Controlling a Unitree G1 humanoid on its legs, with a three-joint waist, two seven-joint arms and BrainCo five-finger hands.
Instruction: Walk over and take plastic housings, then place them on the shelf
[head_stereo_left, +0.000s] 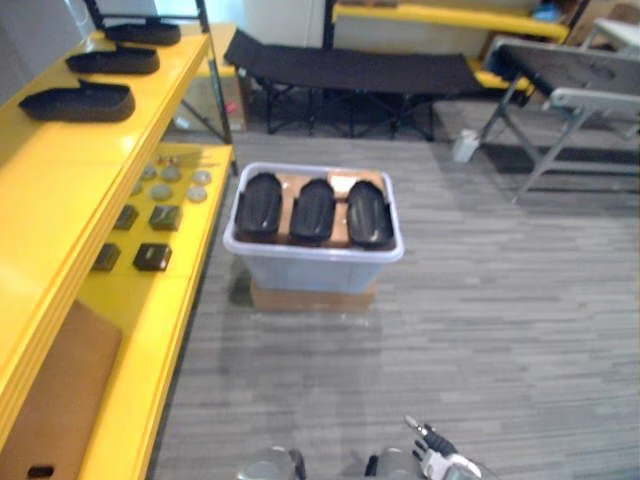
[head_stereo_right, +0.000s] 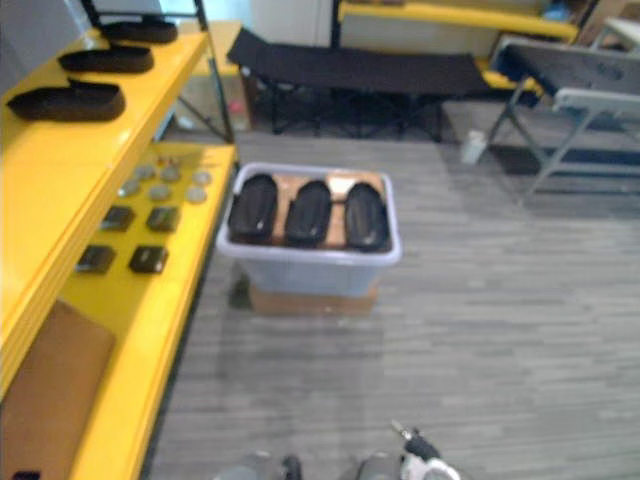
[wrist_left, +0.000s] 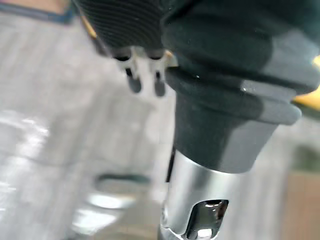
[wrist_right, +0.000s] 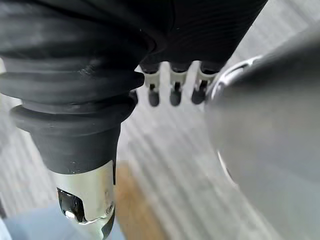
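Looking down through the left eye view, I see three black plastic housings (head_stereo_left: 312, 211) lying side by side in a pale blue-grey bin (head_stereo_left: 310, 272). They are smooth, glossy ovals resting on brown cardboard, with a pale label beside them too small for me to read. The bin has a rounded rim and stands on a flat brown base (head_stereo_left: 312, 297) on the grey plank floor (head_stereo_left: 500, 330).

The yellow shelf (head_stereo_left: 60, 190) runs along my left. Its upper level carries three more housings (head_stereo_left: 78, 101) in a row, with bare yellow surface nearer to me. The lower level holds round grey discs (head_stereo_left: 171, 174), small black squares (head_stereo_left: 152, 257) and a brown board (head_stereo_left: 60, 390). The bin sits just beside the shelf's edge. Open floor lies between me and the bin and off to the right.

The right eye view shows a black folding cot (head_stereo_right: 350, 68) at the back, a grey table frame (head_stereo_right: 580, 100) to the right and a white bottle (head_stereo_right: 472, 146) on the floor.

In the left wrist view, the left hand (wrist_left: 127, 30) hangs over the floor, its dark-tipped fingers (wrist_left: 159, 85) straight and relaxed, holding nothing.

In the right wrist view, the right hand (wrist_right: 200, 30) is the same: its fingers (wrist_right: 175, 94) hang loose in a row and hold nothing, with striped floor past them.
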